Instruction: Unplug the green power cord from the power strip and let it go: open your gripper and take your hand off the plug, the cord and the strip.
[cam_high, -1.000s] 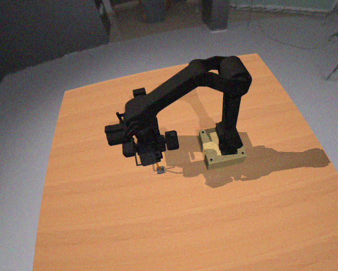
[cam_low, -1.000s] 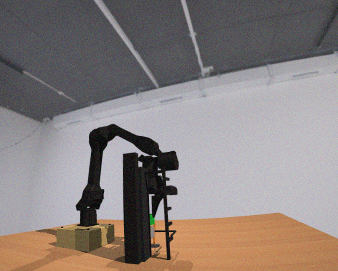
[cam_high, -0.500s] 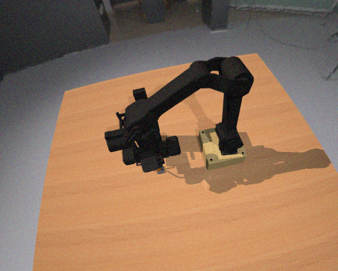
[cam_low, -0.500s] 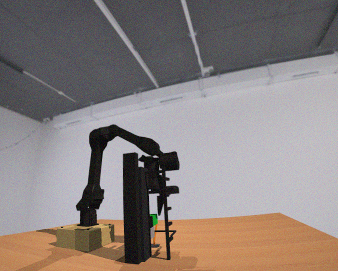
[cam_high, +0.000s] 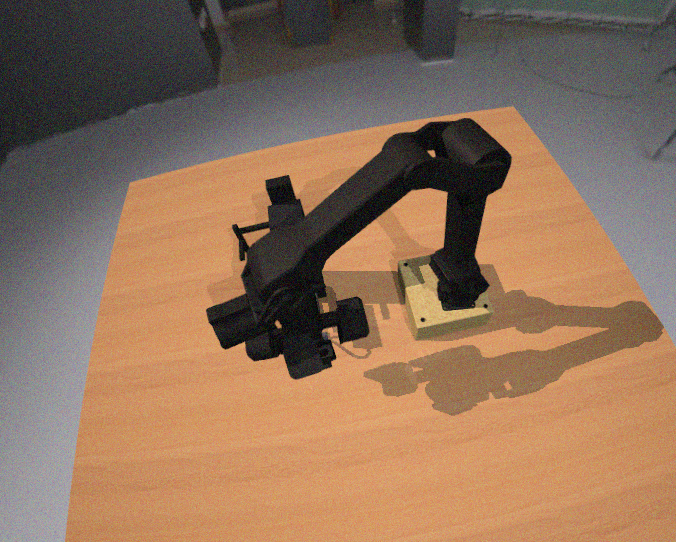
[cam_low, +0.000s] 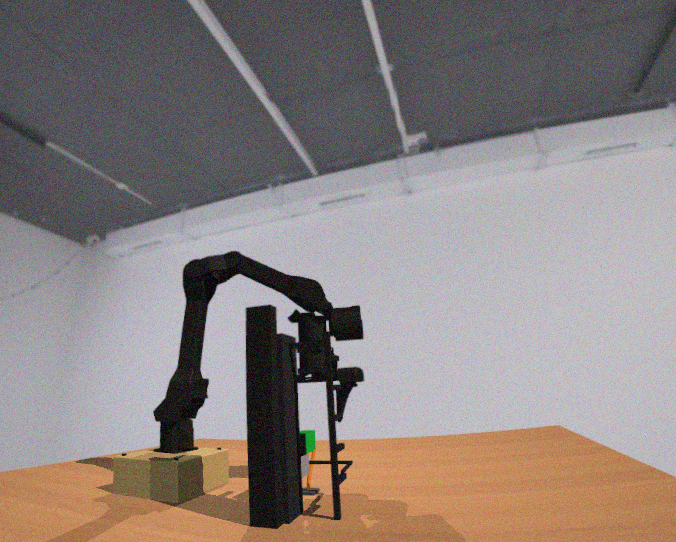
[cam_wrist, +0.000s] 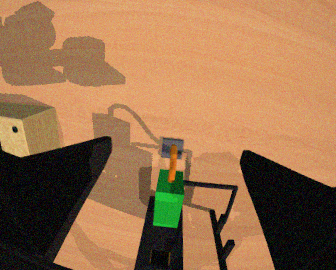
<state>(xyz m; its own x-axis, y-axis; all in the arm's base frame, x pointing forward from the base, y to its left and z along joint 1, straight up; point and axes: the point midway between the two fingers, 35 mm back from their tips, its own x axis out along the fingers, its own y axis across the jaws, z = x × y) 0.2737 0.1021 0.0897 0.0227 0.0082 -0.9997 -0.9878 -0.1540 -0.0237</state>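
Note:
The green plug (cam_low: 308, 441) (cam_wrist: 168, 207) stands in front of the tall black power strip (cam_low: 262, 417) (cam_wrist: 172, 240). Whether its prongs are in the strip cannot be seen. An orange cord (cam_low: 312, 465) (cam_wrist: 173, 162) runs from the plug down to a small grey block (cam_low: 310, 491) (cam_wrist: 165, 142) on the table. My gripper (cam_wrist: 177, 150) is open, its fingers wide apart on either side of the plug and cord in the wrist view, touching neither. In the exterior view a fingertip is above the plug. In the top view the arm hides the plug.
A thin black rack (cam_low: 332, 451) (cam_wrist: 210, 185) with short pegs stands beside the plug, and a bar reaches from it across the cord's side. The pale arm base block (cam_high: 445, 316) (cam_low: 176, 479) (cam_wrist: 40, 132) stands to the left of the strip in the exterior view, on the wooden table (cam_high: 282, 451).

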